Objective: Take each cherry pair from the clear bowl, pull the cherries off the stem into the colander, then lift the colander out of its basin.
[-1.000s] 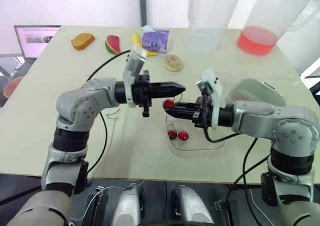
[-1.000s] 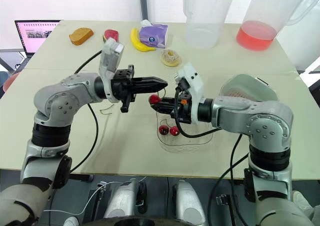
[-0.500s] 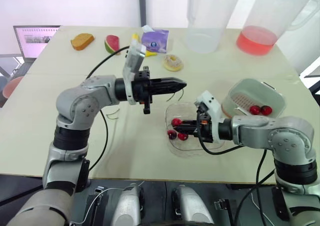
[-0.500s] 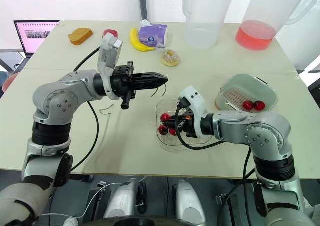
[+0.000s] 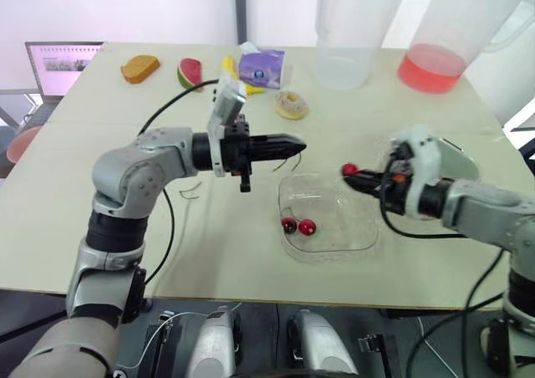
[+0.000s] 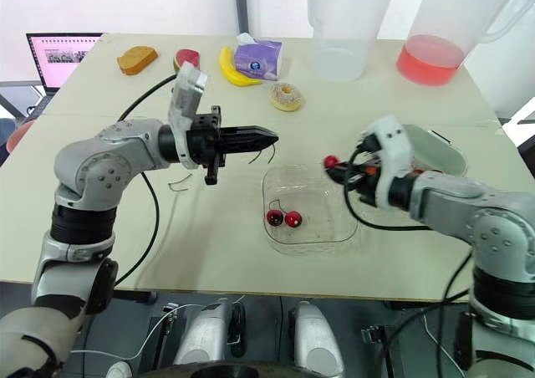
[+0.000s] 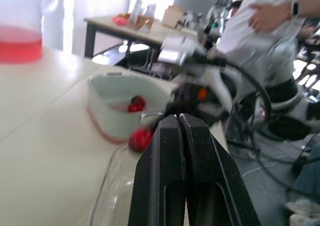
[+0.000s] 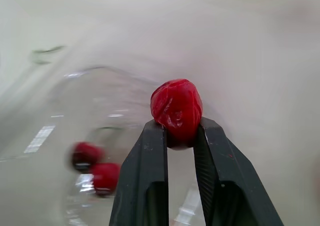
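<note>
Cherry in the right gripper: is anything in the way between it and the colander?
Nothing visible does. The right gripper holds the cherry in the air near the clear bowl's edge, and the colander sits uncovered close by.

No legible text — laptop screen, purple packet print unreadable.

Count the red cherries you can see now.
4. Two red cherries in the clear plastic bowl, one in the right claw, one in the pale colander; the right arm partly covers that colander, so more may hide there.
</note>
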Controlling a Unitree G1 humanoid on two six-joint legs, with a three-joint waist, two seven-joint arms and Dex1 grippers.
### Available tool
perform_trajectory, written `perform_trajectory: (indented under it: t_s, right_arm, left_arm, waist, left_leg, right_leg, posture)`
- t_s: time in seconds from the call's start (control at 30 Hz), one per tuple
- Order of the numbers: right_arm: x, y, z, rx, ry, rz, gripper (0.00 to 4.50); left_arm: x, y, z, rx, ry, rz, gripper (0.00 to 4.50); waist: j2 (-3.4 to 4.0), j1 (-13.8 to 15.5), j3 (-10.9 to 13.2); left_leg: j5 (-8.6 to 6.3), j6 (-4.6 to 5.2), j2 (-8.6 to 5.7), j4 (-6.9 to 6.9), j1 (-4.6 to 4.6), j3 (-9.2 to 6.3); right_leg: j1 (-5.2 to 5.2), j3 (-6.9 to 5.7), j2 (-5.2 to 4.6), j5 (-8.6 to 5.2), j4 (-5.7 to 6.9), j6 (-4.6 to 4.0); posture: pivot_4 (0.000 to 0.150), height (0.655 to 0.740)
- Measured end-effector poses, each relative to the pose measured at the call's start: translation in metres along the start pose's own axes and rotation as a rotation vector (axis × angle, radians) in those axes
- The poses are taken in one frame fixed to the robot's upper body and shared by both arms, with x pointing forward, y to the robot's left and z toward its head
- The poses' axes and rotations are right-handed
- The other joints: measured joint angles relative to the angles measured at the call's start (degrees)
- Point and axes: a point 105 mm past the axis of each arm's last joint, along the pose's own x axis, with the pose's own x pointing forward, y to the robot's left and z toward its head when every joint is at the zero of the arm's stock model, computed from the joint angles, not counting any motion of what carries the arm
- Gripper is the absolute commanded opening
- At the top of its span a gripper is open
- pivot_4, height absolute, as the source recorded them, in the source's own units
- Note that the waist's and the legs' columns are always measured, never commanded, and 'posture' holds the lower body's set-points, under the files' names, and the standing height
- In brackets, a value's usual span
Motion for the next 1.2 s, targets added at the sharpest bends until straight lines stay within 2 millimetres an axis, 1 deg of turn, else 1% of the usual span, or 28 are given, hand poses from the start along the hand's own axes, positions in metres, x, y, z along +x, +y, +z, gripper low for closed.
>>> perform_trajectory:
  t_s: [0.07, 0.13, 0.2, 0.27, 0.33, 0.43, 0.57, 0.63, 0.7, 0.73, 0.8, 0.83, 0.87, 0.93, 1.07, 1.13, 1.2]
  right_arm:
    - [-0.008, -0.034, 0.003, 0.01, -0.03, -0.177, 0.27]
    - [-0.012, -0.055, 0.002, 0.002, -0.038, -0.299, 0.27]
    - [-0.015, -0.074, -0.003, 0.008, -0.023, -0.403, 0.27]
    - [-0.017, -0.086, -0.009, 0.026, -0.001, -0.468, 0.27]
    - [-0.015, -0.093, -0.016, 0.047, 0.024, -0.496, 0.27]
    - [-0.009, -0.098, -0.024, 0.068, 0.056, -0.505, 0.27]
    - [0.002, -0.1, -0.027, 0.058, 0.086, -0.487, 0.27]
    - [0.003, -0.103, -0.026, 0.059, 0.084, -0.49, 0.27]
    - [0.003, -0.105, -0.026, 0.063, 0.082, -0.492, 1.27]
    - [0.004, -0.105, -0.025, 0.065, 0.082, -0.489, 1.62]
    - [0.006, -0.104, -0.025, 0.071, 0.079, -0.48, 2.55]
    - [0.007, -0.102, -0.026, 0.075, 0.078, -0.472, 3.07]
    - [0.008, -0.102, -0.027, 0.079, 0.079, -0.466, 3.67]
    - [0.009, -0.101, -0.028, 0.081, 0.081, -0.464, 4.46]
    - [0.006, -0.1, -0.022, 0.09, 0.047, -0.457, 4.46]
    - [0.003, -0.096, -0.012, 0.085, 0.001, -0.441, 4.46]
    - [-0.003, -0.085, 0.005, 0.055, -0.074, -0.385, 4.46]
  left_arm:
    - [0.001, 0.001, -0.009, -0.004, 0.025, 0.011, 0.0]
    - [0.002, 0.001, -0.012, -0.01, 0.032, 0.011, 0.0]
    - [0.003, 0.0, -0.012, 0.0, 0.032, 0.009, 0.0]
    - [0.003, -0.001, -0.011, 0.006, 0.032, 0.006, 0.0]
    - [0.003, -0.002, -0.011, 0.009, 0.032, 0.004, 0.0]
    - [0.003, -0.002, -0.011, 0.011, 0.036, 0.008, 0.0]
    - [0.002, -0.001, -0.012, 0.015, 0.041, 0.013, 0.0]
    - [0.002, -0.001, -0.012, 0.016, 0.041, 0.014, 0.0]
    - [0.002, -0.002, -0.013, 0.018, 0.042, 0.014, 0.0]
    - [0.001, -0.002, -0.014, 0.014, 0.043, 0.015, 0.0]
    - [0.001, -0.002, -0.015, 0.01, 0.044, 0.019, 0.0]
    - [0.001, -0.001, -0.016, 0.009, 0.045, 0.02, 0.0]
    - [0.001, -0.001, -0.016, 0.009, 0.046, 0.021, 0.0]
    - [0.0, -0.001, -0.016, 0.01, 0.046, 0.022, 0.0]
    - [0.0, -0.001, -0.016, 0.011, 0.048, 0.023, 0.0]
    - [0.0, -0.001, -0.016, 0.011, 0.049, 0.024, 0.0]
    - [-0.001, -0.001, -0.016, 0.013, 0.05, 0.025, 0.0]
  waist:
    - [0.0, -0.02, 0.0]
    - [0.0, -0.2, 0.0]
    - [0.03, -0.26, -0.01]
    - [0.03, -0.2, -0.01]
    - [0.03, -0.15, -0.01]
    - [0.03, -0.12, -0.01]
    - [0.03, -0.13, -0.01]
    - [0.04, -0.1, -0.01]
    - [0.03, 0.0, -0.01]
    - [0.04, -0.01, -0.01]
    - [0.03, -0.05, -0.01]
    - [0.04, -0.06, -0.01]
    - [0.03, -0.06, -0.01]
    - [0.04, -0.03, -0.01]
    - [0.04, -0.05, -0.01]
    - [0.04, -0.05, -0.01]
    - [0.04, -0.05, 0.0]
  left_leg:
    - [0.0, 0.0, 0.0, 0.0, 0.01, 0.02]
    - [0.01, -0.02, 0.06, -0.01, 0.01, 0.02]
    - [0.03, -0.04, 0.07, -0.04, 0.02, 0.02]
    - [0.04, -0.06, 0.07, -0.04, 0.03, 0.02]
    - [0.04, -0.06, 0.05, -0.03, 0.03, 0.03]
    - [0.04, -0.06, 0.03, -0.03, 0.02, 0.04]
    - [0.03, -0.06, 0.02, -0.03, 0.02, 0.04]
    - [0.03, -0.05, 0.02, -0.04, 0.02, 0.04]
    - [0.03, -0.05, 0.02, -0.04, 0.02, 0.04]
    - [0.03, -0.05, 0.02, -0.03, 0.02, 0.04]
    - [0.03, -0.05, 0.02, -0.03, 0.02, 0.04]
    - [0.03, -0.06, 0.02, -0.03, 0.02, 0.04]
    - [0.04, -0.06, 0.02, -0.03, 0.02, 0.04]
    - [0.03, -0.06, 0.02, -0.03, 0.02, 0.04]
    - [0.04, -0.06, 0.02, -0.03, 0.02, 0.04]
    - [0.03, -0.06, 0.02, -0.03, 0.02, 0.04]
    - [0.03, -0.06, 0.02, -0.04, 0.02, 0.03]
  right_leg:
    - [0.0, 0.01, 0.03, 0.0, 0.01, 0.0]
    - [-0.02, 0.02, 0.05, 0.0, 0.01, 0.0]
    - [-0.03, 0.04, 0.06, 0.0, 0.01, 0.0]
    - [-0.03, 0.04, 0.07, 0.0, 0.02, 0.0]
    - [-0.02, 0.04, 0.08, 0.0, 0.02, 0.0]
    - [-0.02, 0.04, 0.09, 0.0, 0.02, 0.0]
    - [-0.02, 0.04, 0.09, 0.0, 0.02, 0.0]
    - [-0.02, 0.04, 0.09, 0.0, 0.02, 0.0]
    - [-0.02, 0.03, 0.08, 0.0, 0.01, 0.0]
    - [-0.02, 0.03, 0.08, 0.0, 0.01, 0.0]
    - [-0.02, 0.03, 0.08, 0.0, 0.02, 0.0]
    - [-0.02, 0.03, 0.08, 0.0, 0.02, 0.01]
    - [-0.02, 0.03, 0.09, 0.0, 0.02, 0.0]
    - [-0.02, 0.03, 0.08, 0.0, 0.02, 0.01]
    - [-0.02, 0.03, 0.07, 0.0, 0.02, 0.01]
    - [-0.02, 0.03, 0.08, 0.0, 0.03, 0.01]
    - [-0.02, 0.03, 0.08, 0.0, 0.03, 0.01]
  posture:
    - [0.15, 0.74]
    - [0.15, 0.74]
    - [0.15, 0.74]
    - [0.15, 0.74]
    - [0.15, 0.74]
    - [0.15, 0.74]
    - [0.15, 0.74]
    - [0.15, 0.74]
    - [0.15, 0.74]
    - [0.15, 0.74]
    - [0.15, 0.74]
    - [0.15, 0.74]
    - [0.15, 0.74]
    - [0.15, 0.74]
    - [0.15, 0.74]
    - [0.15, 0.74]
    - [0.15, 0.74]
